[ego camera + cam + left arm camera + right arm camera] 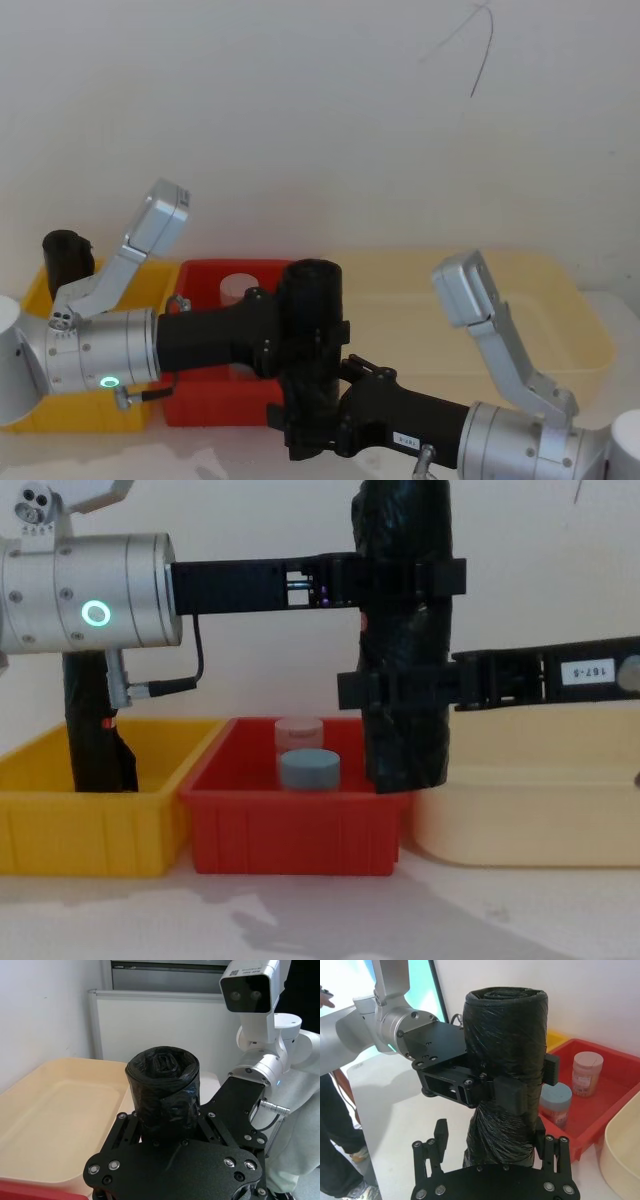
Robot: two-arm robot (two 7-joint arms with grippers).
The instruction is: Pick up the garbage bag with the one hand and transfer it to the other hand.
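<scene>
Both grippers on the roll, from where you sit?

Both around it, but I'd say only one is gripping. I have the garbage bag (pixel 405 630) upright in the air, on the robot's side of the red bin (pixel 300 830), near that bin's right end. The left gripper (pixel 440 580), the one with the green ring light (pixel 95 613), comes in level from the left. It is clamped across the upper part of the roll, and the film is pinched in where its pads bite.

And the right?

The right gripper (pixel 491 1135), with the white label (pixel 587 670), reaches in from the right and straddles the lower part of the roll, under the left one. On my right wrist feed its jaws stand apart. One of the fingers (pixel 440 1135) has a strip of table showing between it and the plastic, and the other sits just beside the roll. So I read it as parted, not clamped.

What's around it?

Two jars are in the red bin, a blue-lidded jar (pixel 309 768) in front of a pink-lidded jar (pixel 298 730). The yellow bin (pixel 90 830) is just left of the red one, with another black roll (pixel 95 750) standing in it. The cream tray (pixel 530 820) is just beside the red bin on the right.
</scene>
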